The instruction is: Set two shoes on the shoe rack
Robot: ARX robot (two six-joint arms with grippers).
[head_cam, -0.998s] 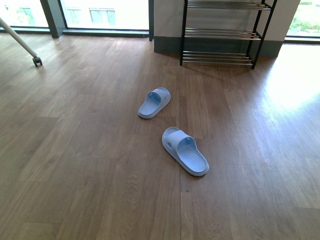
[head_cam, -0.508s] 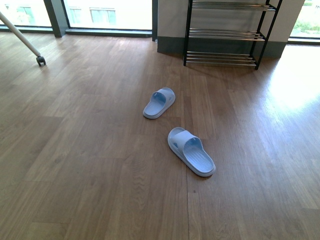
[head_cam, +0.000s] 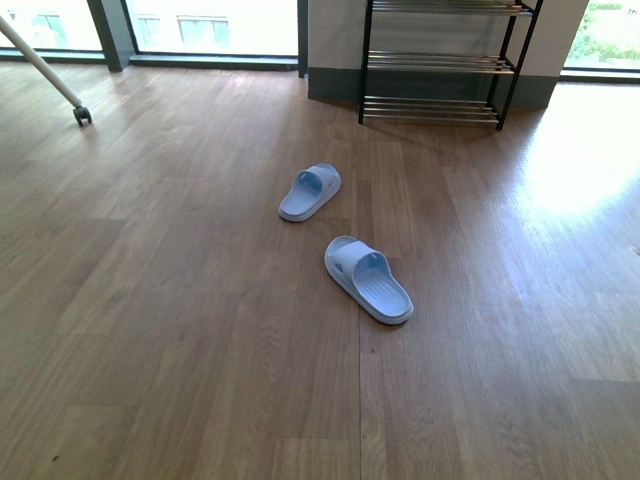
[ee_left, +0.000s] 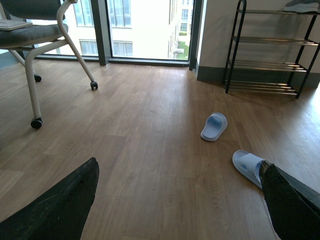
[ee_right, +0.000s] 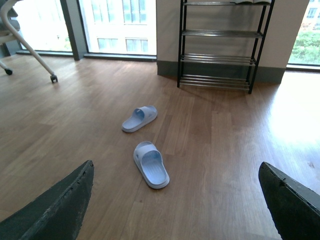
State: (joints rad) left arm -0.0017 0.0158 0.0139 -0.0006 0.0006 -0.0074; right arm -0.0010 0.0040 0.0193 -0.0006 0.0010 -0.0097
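Since neither arm appears in the front view, it shows only two pale blue slides on the wooden floor [head_cam: 150, 300]: the near slide [head_cam: 368, 280] and the far slide [head_cam: 309, 192], both well apart from the shoe rack [head_cam: 440, 62] at the wall. In the left wrist view, the left claw [ee_left: 178, 166] stands wide and empty, one finger partly hiding the near slide. In the right wrist view, the right claw [ee_right: 176, 166] is also wide and empty. Each slide is probably light, fairly stiff and smooth, so grip across the strap arch.
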